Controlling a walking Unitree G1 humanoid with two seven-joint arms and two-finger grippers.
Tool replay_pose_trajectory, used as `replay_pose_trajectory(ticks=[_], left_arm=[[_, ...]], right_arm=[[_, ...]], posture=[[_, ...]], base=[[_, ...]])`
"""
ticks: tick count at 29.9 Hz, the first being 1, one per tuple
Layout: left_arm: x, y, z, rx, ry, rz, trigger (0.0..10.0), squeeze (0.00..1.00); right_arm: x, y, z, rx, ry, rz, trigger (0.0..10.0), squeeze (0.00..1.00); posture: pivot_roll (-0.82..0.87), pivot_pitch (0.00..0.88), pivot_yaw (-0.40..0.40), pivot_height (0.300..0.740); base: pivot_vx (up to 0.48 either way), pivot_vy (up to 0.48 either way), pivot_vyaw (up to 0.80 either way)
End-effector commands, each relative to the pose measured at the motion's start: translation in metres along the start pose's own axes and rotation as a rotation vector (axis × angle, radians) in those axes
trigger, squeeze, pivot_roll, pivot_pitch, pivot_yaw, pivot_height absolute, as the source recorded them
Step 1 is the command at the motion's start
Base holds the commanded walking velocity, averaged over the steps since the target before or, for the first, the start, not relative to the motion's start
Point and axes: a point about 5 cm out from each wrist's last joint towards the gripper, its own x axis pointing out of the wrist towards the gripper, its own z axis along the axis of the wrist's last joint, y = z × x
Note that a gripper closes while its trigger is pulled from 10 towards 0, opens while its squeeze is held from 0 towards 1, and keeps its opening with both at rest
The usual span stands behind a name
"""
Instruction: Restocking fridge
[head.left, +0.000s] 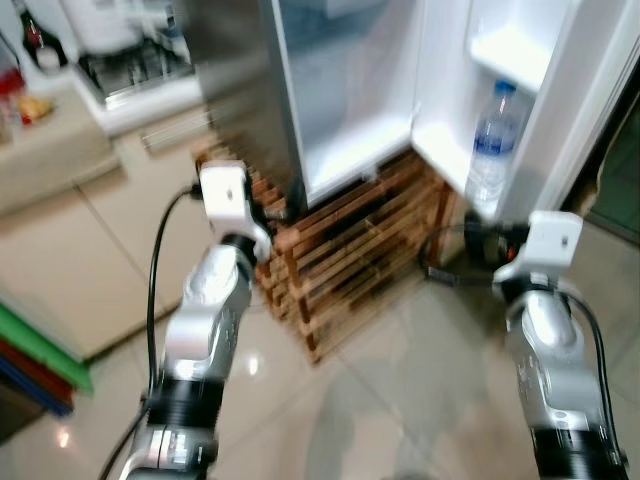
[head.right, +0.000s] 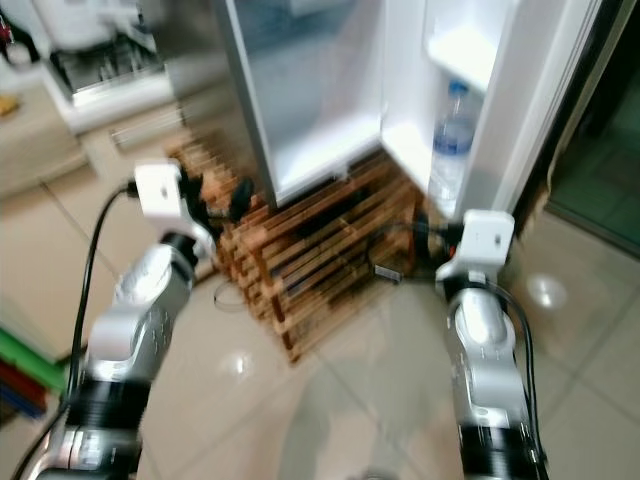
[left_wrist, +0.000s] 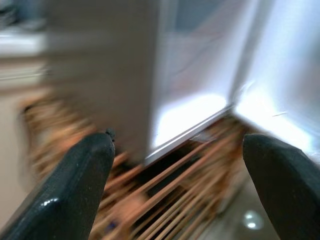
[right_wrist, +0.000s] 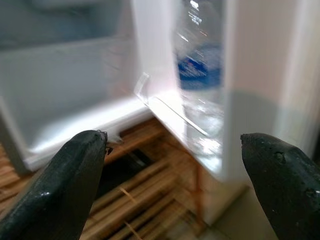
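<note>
Both our hands, left hand (left_wrist: 175, 190) and right hand (right_wrist: 172, 185), are wide open and empty. The water bottle (head.left: 492, 140) already stands in the fridge door shelf (head.left: 440, 150); reaching blurred, we risk knocking it onto the wooden pallet (head.left: 350, 260).

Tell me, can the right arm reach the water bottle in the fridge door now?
Probably yes: the right end effector is open, and nothing stands between it and the water bottle on the door shelf.

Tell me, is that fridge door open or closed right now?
Open. The fridge door is swung out, showing its white inner shelves, with a water bottle standing upright in the lower door shelf.
</note>
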Motion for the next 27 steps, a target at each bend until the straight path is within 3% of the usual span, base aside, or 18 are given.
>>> replay_pose_trajectory(ticks=[1,5,9,15,22,24,27], left_arm=[[0.002,0.001,-0.001,-0.024,0.018,0.022,10.0,0.0],[0.009,-0.011,0.006,-0.015,-0.017,0.001,10.0,0.0],[0.01,-0.013,0.011,-0.029,-0.045,0.024,10.0,0.0],[0.01,-0.013,0.016,-0.023,-0.066,0.019,10.0,0.0],[-0.009,0.026,-0.001,0.008,-0.016,0.122,10.0,0.0],[-0.01,0.025,-0.001,0.001,-0.02,0.123,10.0,0.0],[-0.01,0.008,0.004,-0.017,-0.059,0.086,10.0,0.0]], right_arm=[[0.001,0.003,0.007,0.0,-0.027,0.008,10.0,0.0],[0.003,0.008,0.007,-0.03,-0.025,0.056,10.0,0.0],[0.008,0.007,0.008,-0.037,-0.019,0.061,10.0,0.0],[0.016,0.0,0.013,-0.049,-0.023,0.032,10.0,0.0],[0.017,-0.012,0.028,-0.093,-0.056,0.045,10.0,0.0],[0.017,-0.014,0.028,-0.095,-0.055,0.051,10.0,0.0],[0.017,-0.015,0.025,-0.094,-0.03,0.069,10.0,0.0]], posture=[[-0.2,0.0,0.105,0.74],[-0.19,0.0,0.085,0.74],[-0.19,0.0,0.086,0.74],[-0.18,0.0,0.081,0.74],[-0.18,0.0,0.023,0.74],[-0.18,0.0,0.018,0.74],[-0.17,0.0,-0.002,0.74]], base=[[0.48,0.0,0.54],[0.48,0.0,0.53],[0.48,0.0,0.53],[0.0,0.0,0.09],[0.0,0.0,0.0],[0.0,0.0,0.0],[0.0,-0.187,0.54]])
